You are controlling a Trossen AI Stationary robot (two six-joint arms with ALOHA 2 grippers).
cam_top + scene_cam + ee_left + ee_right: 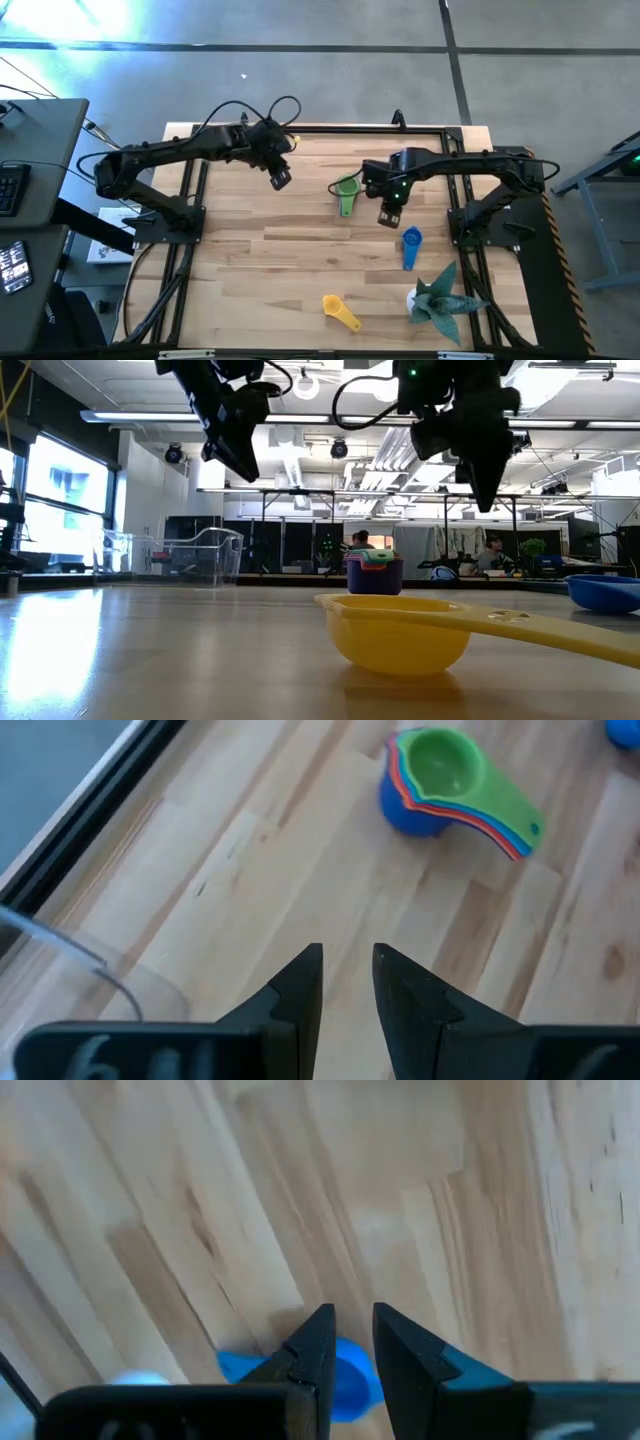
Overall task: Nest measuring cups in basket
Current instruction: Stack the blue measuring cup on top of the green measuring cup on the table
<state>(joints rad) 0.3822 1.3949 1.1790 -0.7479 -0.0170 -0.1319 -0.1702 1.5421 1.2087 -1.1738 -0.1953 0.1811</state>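
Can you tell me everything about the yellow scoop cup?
The yellow cup is a small plastic scoop with a round bowl and a flat handle with a hole near its end. It sits upright and alone on the wooden table, near the front edge. Nothing touches it. The spiky teal plant figure stands to its right.

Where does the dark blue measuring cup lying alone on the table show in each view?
High view: dark blue cup right of centre, near the right gripper.
Low view: at the right edge.
Left wrist view: only a blue sliver in one corner, uncertain.
Right wrist view: behind the fingers.
Shared landmark: the nested cup stack.
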